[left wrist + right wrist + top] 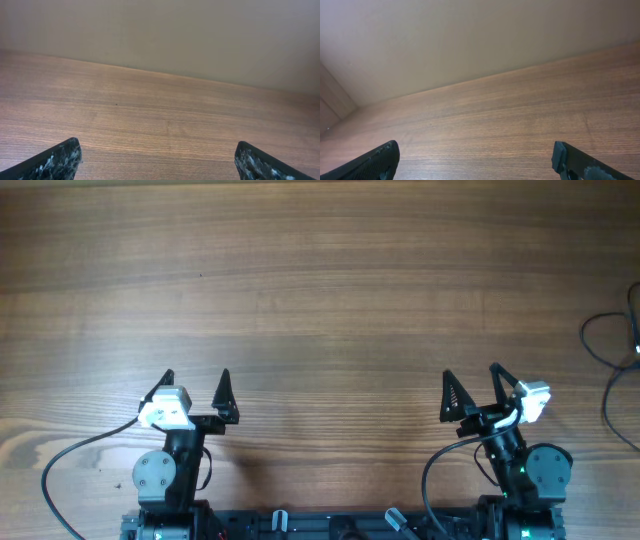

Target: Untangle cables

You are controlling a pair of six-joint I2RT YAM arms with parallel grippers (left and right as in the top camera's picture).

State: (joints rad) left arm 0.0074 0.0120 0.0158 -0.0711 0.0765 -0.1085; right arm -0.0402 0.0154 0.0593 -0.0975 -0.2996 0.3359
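Observation:
Thin black cables point(607, 370) lie in loops at the far right edge of the wooden table point(320, 290) in the overhead view, partly cut off by the frame. My left gripper point(196, 383) is open and empty near the table's front left. My right gripper point(472, 383) is open and empty near the front right, well to the left of the cables. In the left wrist view the open fingers point(157, 157) frame only bare wood. In the right wrist view the open fingers point(475, 157) also frame only bare wood. No cable shows in either wrist view.
A plain wall point(160, 35) rises behind the table's far edge in the left wrist view. The arms' own black cords point(70, 465) trail by their bases at the front edge.

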